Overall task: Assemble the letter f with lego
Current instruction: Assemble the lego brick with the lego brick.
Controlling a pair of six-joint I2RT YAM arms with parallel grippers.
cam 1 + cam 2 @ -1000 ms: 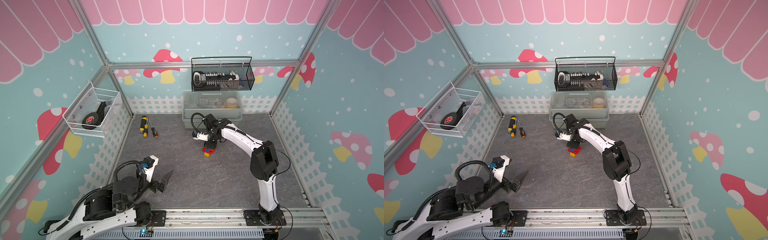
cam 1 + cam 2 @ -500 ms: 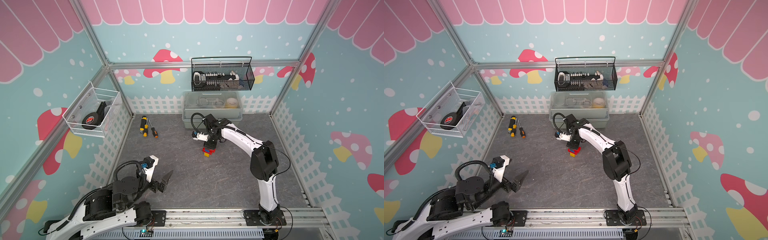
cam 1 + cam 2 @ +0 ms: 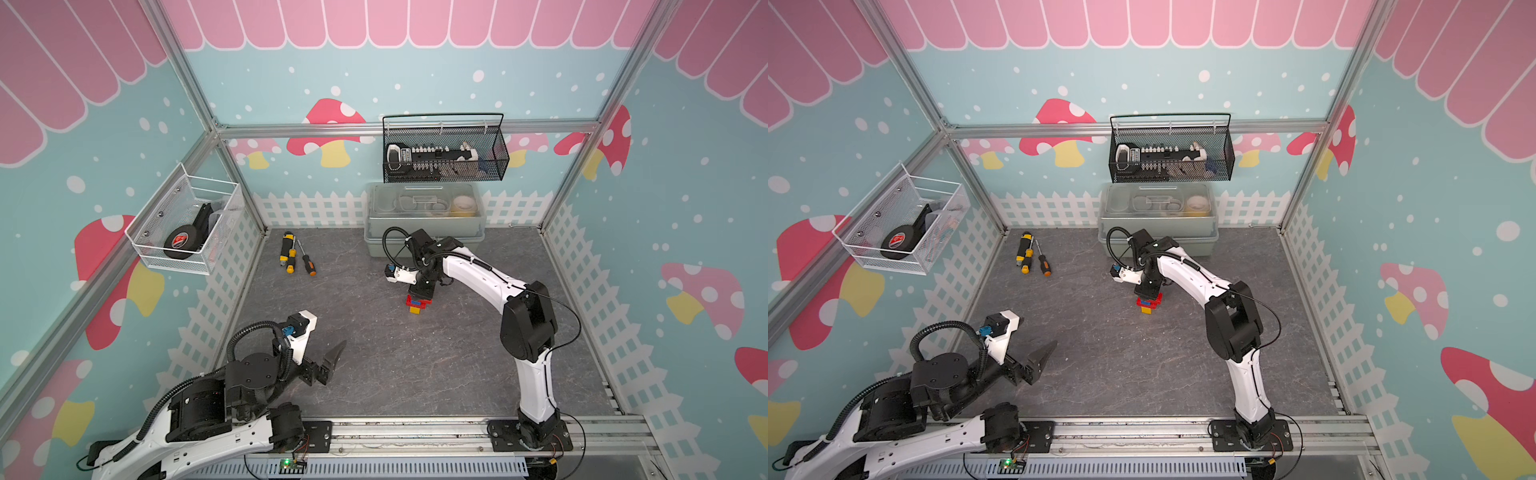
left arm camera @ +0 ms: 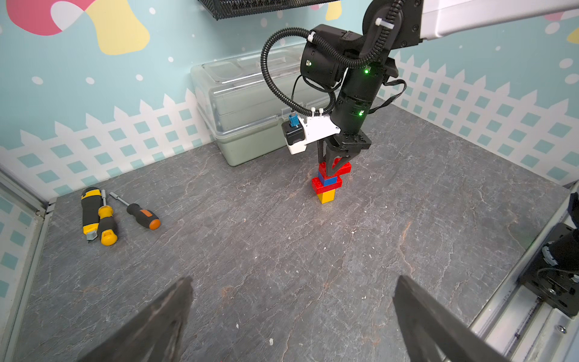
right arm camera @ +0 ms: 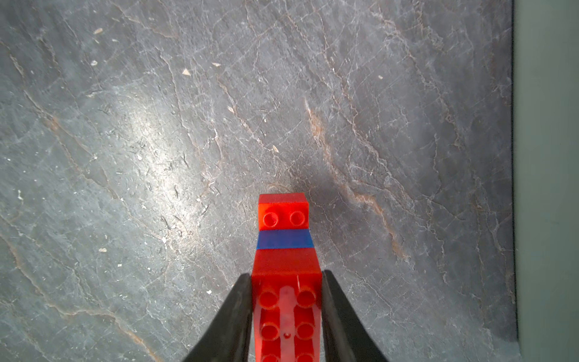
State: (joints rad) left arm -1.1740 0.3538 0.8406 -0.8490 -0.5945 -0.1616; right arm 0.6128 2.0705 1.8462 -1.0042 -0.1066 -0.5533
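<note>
left tool hangs spread wide, well short of the grey box. nearer that box, the letter f stands on the desk; right tool pinches its top red brick. best to press straight down, then release without tilting.

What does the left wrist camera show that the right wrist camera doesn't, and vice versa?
Only left wrist: yellow square plastic brick at the stack's foot, and two black-gripped screwdrivers and a utility knife. Only right wrist: studs on the free end of the lower red oblong brick. Both: the right end effector clamping the upper red oblong brick, blue square brick beneath.
</note>
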